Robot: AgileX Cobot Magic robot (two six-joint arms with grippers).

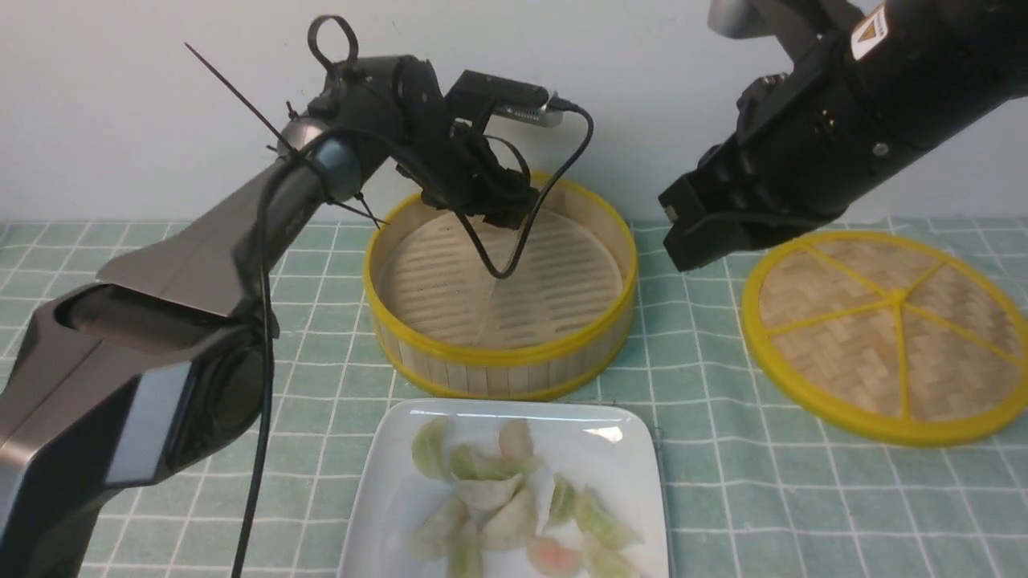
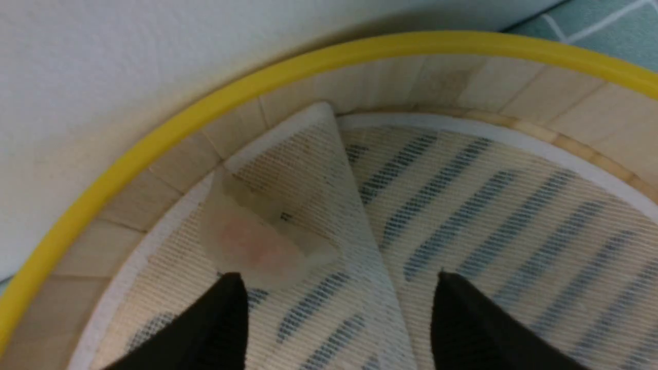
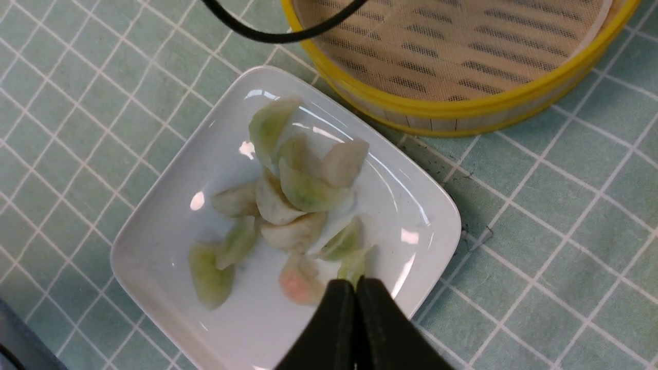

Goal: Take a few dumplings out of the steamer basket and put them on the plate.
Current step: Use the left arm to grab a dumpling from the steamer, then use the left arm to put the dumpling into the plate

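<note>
Round bamboo steamer basket w/ yellow rims (image 1: pixel 502 353): landmark
Pinkish translucent dumpling (image 2: pixel 257 246): in basket
L jaws: apart, over basket
R jaws: together

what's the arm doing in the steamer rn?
Looks like dumplings are being moved to the plate. The left gripper, open and holding nothing, is over the steamer basket, near a pinkish dumpling that lies on the liner by the wall. A pile of dumplings, mostly pale green and whitish, is on the plate already. The right gripper is shut, on the plate's side of the basket, and doesn't appear to hold anything. The woven lid lies on the table to the right.
</note>
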